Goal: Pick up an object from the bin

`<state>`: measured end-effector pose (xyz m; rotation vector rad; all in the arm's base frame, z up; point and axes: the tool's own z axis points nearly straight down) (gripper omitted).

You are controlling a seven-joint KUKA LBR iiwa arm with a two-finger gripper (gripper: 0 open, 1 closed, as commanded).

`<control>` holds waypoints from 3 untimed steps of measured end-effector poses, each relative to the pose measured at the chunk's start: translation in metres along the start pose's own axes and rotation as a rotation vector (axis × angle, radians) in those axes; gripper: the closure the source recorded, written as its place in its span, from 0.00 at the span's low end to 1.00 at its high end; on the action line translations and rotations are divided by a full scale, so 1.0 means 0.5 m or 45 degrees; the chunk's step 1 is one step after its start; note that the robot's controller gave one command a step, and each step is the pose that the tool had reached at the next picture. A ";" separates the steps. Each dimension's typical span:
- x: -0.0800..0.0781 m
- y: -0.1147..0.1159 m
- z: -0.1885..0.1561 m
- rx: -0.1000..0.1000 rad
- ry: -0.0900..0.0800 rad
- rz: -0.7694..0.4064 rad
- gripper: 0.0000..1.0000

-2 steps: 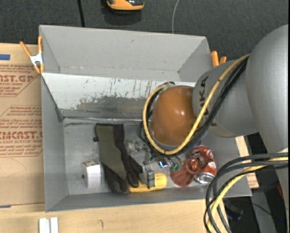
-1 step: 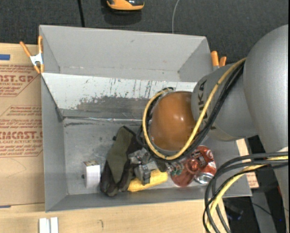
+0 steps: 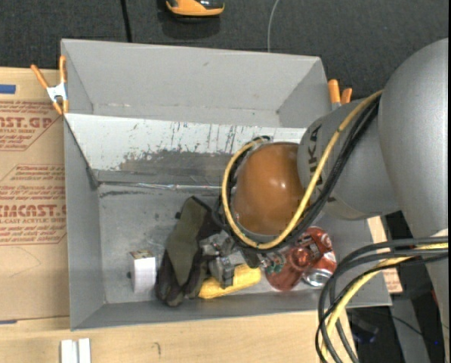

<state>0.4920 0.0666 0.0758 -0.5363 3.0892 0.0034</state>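
My gripper [image 3: 223, 259] hangs low at the bin's front, under the arm's orange cover. It sits right above the middle of a yellow elongated thing [image 3: 233, 282] that lies along the front wall. An olive-dark cloth thing [image 3: 181, 249], crumpled and long, lies just left of the gripper and touches it. A crushed red can [image 3: 307, 260] lies to the right of the gripper, partly under the arm.
A small white block [image 3: 143, 272] stands near the front left corner, left of the cloth. The arm and its cables cover the bin's right half. The back of the floor and the sloping rear wall hold nothing.
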 end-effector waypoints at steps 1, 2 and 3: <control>-0.037 -0.029 -0.095 -0.001 0.014 -0.003 1.00; -0.016 -0.038 -0.194 0.001 0.008 -0.056 1.00; -0.020 -0.019 -0.423 0.000 0.004 -0.151 1.00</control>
